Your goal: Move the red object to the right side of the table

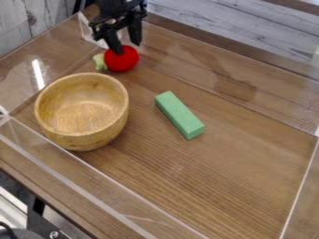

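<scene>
- Wood-grain table point(237, 140) fills the view, edged by low clear walls, with pale planks behind at twelve o'clock.
- Red object point(121, 60) sits at about eleven o'clock on the table, its yellow-green tip toward nine.
- Black gripper point(121, 43) points down onto the red object, fingers apart and straddling its top; whether they press it I cannot tell.
- Wooden bowl point(81, 110) stands at nine o'clock.
- Green block point(180, 114) lies near the centre.

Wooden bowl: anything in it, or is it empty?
Empty. The wooden bowl sits upright on the table with its bare inside showing; the red object lies outside it, farther back under the claw.
</scene>
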You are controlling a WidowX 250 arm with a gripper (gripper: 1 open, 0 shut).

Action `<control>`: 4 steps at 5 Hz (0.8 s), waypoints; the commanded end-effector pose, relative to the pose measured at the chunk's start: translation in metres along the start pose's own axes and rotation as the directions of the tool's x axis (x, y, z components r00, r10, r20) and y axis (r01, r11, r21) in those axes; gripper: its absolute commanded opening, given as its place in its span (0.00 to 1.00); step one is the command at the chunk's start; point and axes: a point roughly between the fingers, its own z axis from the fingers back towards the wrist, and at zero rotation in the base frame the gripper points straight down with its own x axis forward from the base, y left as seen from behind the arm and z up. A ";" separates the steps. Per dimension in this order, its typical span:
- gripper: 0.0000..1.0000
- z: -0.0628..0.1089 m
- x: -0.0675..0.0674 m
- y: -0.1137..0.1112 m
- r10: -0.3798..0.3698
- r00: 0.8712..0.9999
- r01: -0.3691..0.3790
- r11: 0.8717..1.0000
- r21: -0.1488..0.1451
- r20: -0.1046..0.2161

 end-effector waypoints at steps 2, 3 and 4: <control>1.00 0.043 0.018 0.002 0.054 0.997 -0.048 0.995 -0.090 0.061; 1.00 0.047 0.028 0.004 0.079 0.995 -0.072 0.992 -0.105 0.066; 1.00 0.035 0.017 -0.007 0.054 0.995 -0.046 0.995 -0.093 0.083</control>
